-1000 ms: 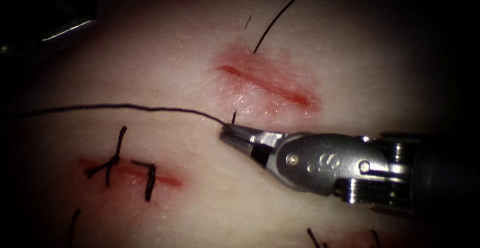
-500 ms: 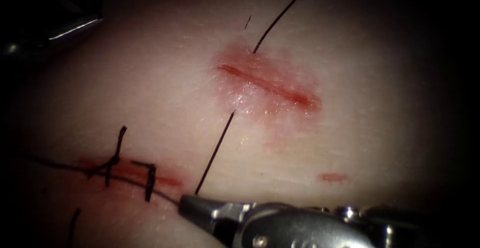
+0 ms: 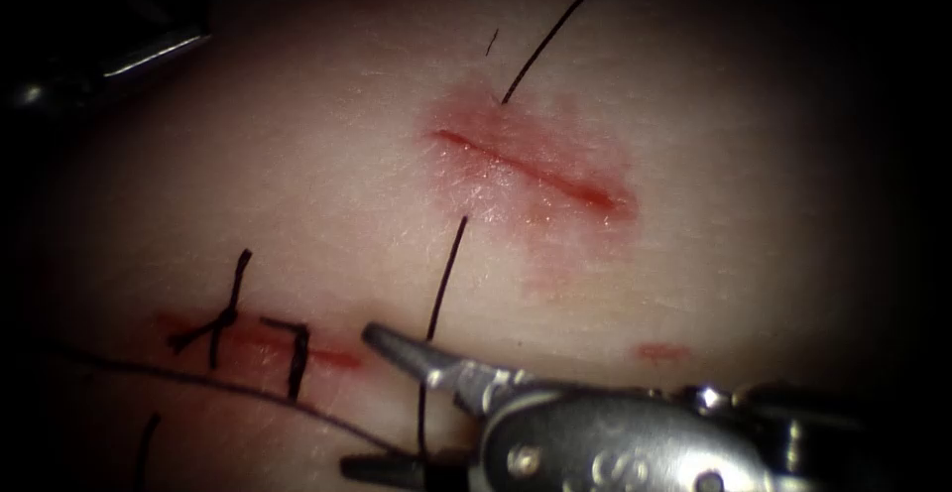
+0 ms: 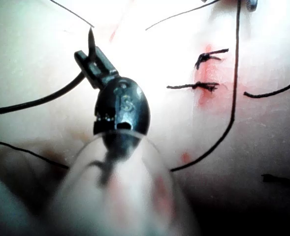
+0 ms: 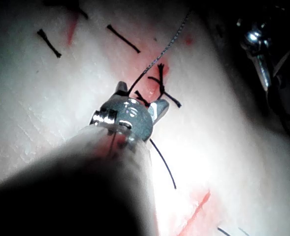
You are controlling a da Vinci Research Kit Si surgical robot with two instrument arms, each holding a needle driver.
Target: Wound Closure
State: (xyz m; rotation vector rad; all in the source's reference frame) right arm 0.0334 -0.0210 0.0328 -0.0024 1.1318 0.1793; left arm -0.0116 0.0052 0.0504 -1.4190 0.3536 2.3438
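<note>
Where the needle [image 4: 41, 99] sits: pinched near its tip by the left tool [image 4: 91, 58] — out of the tissue [image 3: 297, 155];
Right tool [image 3: 359, 403]: jaws spread — thread [image 3: 441, 274] running between them, near the stitched cut's [image 3: 531, 170] right end

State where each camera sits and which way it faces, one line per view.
Endoscope: above and in front of the tissue, looking down; right hand open astride the thread.
Left wrist: along its shaft; left hand grips the needle near its tip, off the tissue.
Right wrist: along its shaft; right hand open, holding nothing.
Shared: endoscope and right wrist show the stitches.
</note>
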